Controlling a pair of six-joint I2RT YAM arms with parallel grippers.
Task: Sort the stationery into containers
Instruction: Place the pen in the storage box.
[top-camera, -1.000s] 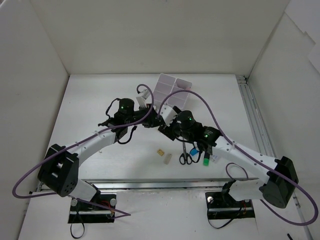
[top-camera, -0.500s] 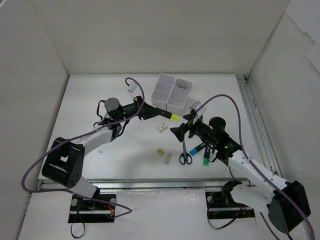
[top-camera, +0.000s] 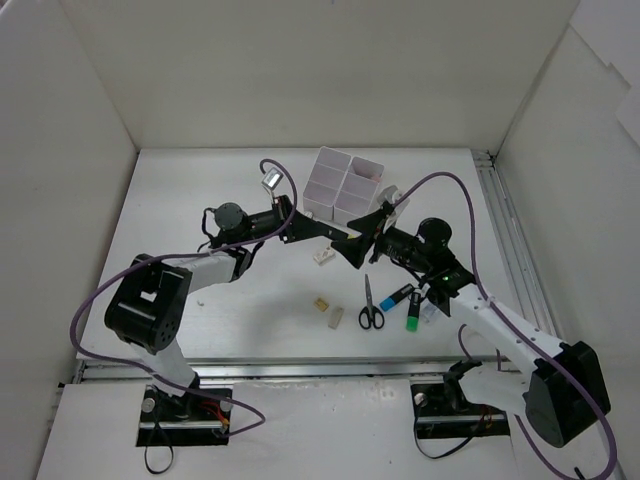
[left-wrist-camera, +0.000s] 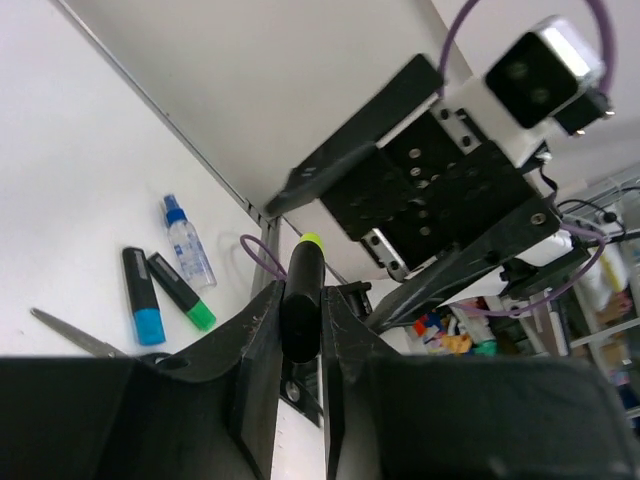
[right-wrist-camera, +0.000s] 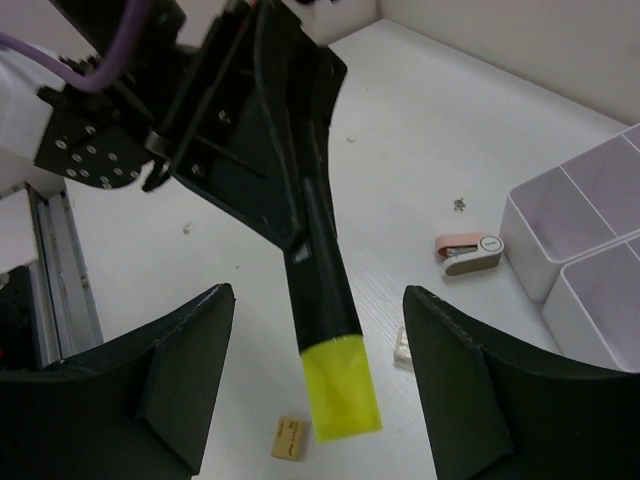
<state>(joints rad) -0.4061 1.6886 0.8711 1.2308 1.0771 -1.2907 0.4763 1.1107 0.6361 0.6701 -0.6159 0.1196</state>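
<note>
My left gripper (top-camera: 318, 230) is shut on a black highlighter with a yellow cap (left-wrist-camera: 300, 300) and holds it level above the table, cap pointing right. My right gripper (top-camera: 362, 240) is open, its jaws on either side of the yellow cap (right-wrist-camera: 342, 390) without touching it. The two white containers (top-camera: 343, 185) stand just behind. Black-handled scissors (top-camera: 368, 305), a blue highlighter (top-camera: 396, 296), a green highlighter (top-camera: 412, 312) and a glue bottle (top-camera: 431, 308) lie on the table at the front right. A tan eraser (top-camera: 321, 303) and a white eraser (top-camera: 336, 317) lie at the front middle.
Another white eraser (top-camera: 323, 256) lies under the left gripper. A small pink and white piece (right-wrist-camera: 468, 253) lies beside the containers' near wall (right-wrist-camera: 540, 250). White walls enclose the table; a metal rail (top-camera: 505, 230) runs along its right side.
The left gripper has carried the highlighter a little higher. The right gripper has moved up and turned, and its open jaws now sit on either side of the yellow cap.
</note>
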